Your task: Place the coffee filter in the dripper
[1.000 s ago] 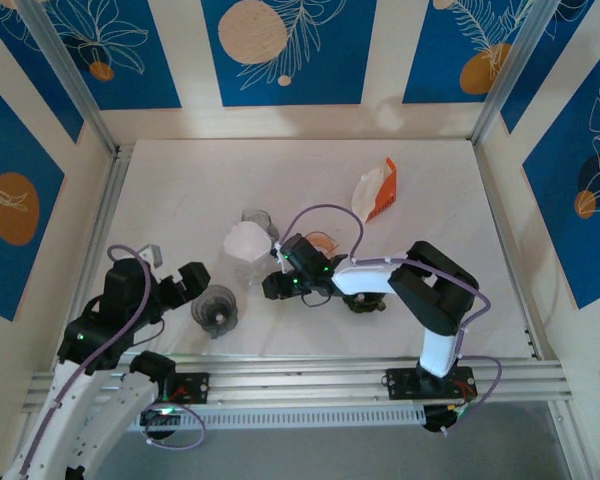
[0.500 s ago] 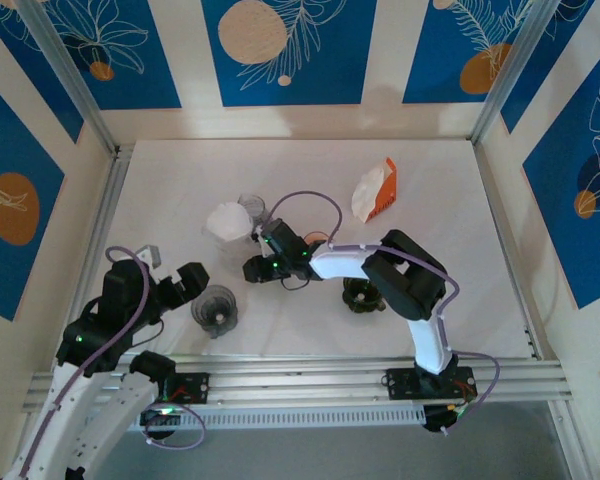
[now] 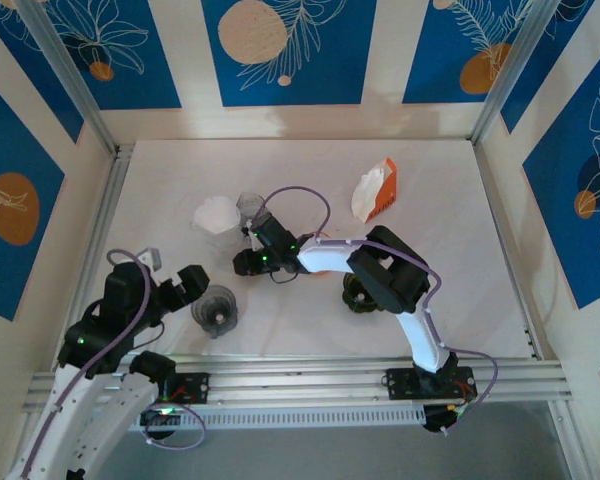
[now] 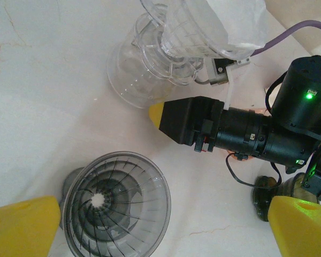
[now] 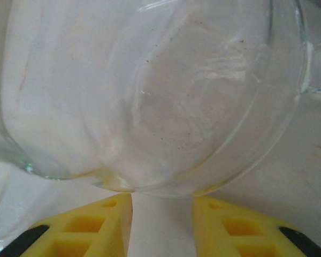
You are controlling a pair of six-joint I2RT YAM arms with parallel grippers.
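Right gripper [image 5: 161, 206]: jaws narrow, apparently empty. Over the last second it swung left, just beside the glass server [image 3: 250, 207]. Ribbed dripper [image 3: 216, 308] is unmoved toward the table's near-left corner, empty. Left gripper [image 4: 160, 230] is wide open at the dripper. Judgement: no carry under way; the filter must next come toward the near edge.

Top cam: above and behind the arm bases [image 3: 420, 382], so you look down on the whole desk [image 3: 180, 180]. Left wrist cam: close over the dripper [image 4: 115, 206] at 6, glass jug [image 4: 139, 80] at 12. Right wrist cam: point-blank on that jug. Top and left wrist share dripper, jug, right arm [image 4: 246, 136].
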